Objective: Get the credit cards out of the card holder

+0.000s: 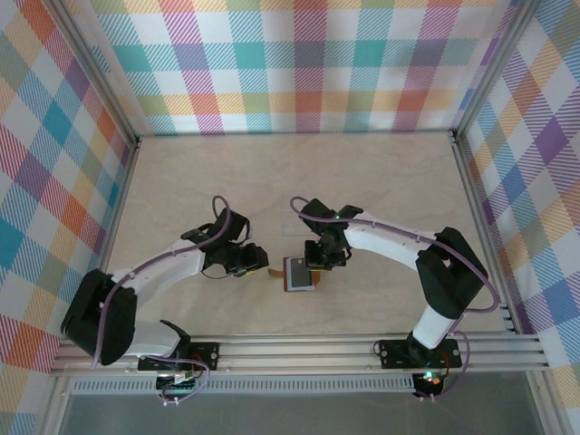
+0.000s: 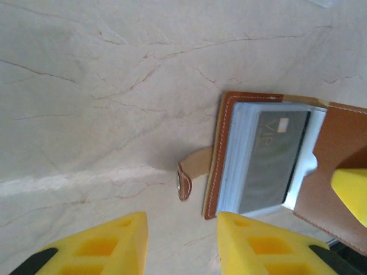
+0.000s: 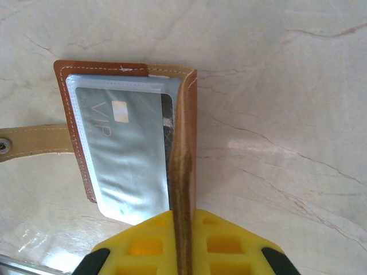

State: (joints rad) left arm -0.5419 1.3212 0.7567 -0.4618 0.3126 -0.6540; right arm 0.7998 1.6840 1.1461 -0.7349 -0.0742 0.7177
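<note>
On table (image 1: 381,181), right fingers (image 3: 137,243) clamp holder (image 3: 184,149).

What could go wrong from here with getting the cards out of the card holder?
1. The right gripper pinches only the thin flap edge of the card holder; it could slip and the flap fall over the card.
2. The card sits in a clear sleeve, so the open left gripper may drag the whole holder.
3. The left gripper is near the strap and could snag it.
</note>
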